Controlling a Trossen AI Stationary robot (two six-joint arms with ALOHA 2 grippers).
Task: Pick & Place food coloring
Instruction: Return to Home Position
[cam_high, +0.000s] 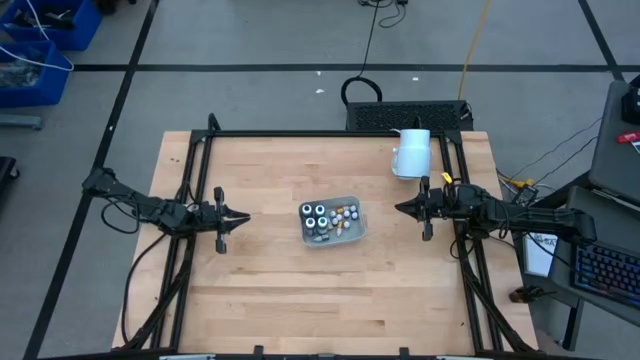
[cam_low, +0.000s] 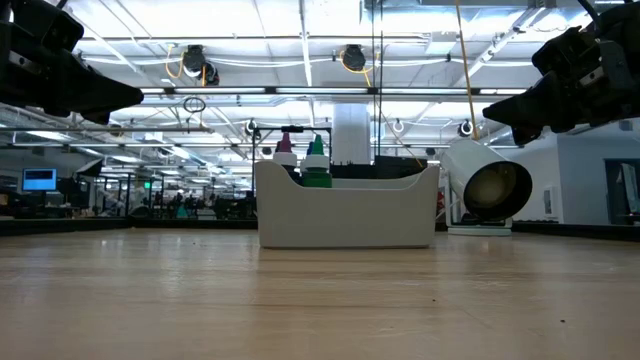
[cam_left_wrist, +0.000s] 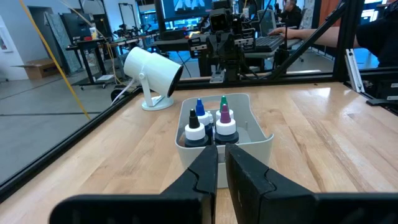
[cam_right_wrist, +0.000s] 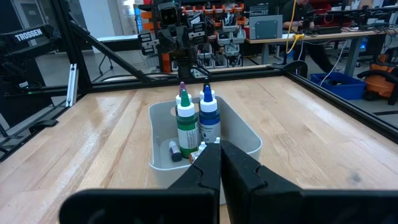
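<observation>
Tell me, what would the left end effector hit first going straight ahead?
The left end effector would probably meet the white bin of food coloring bottles, unless it hangs high enough to pass over.

Overhead, low level, and two opposed close wrist views, all sharing the white bin (cam_low: 345, 215).

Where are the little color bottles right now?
Seen from above, the bottles stand in the white bin in the middle of the table, between the left pincer and the right pincer.
</observation>
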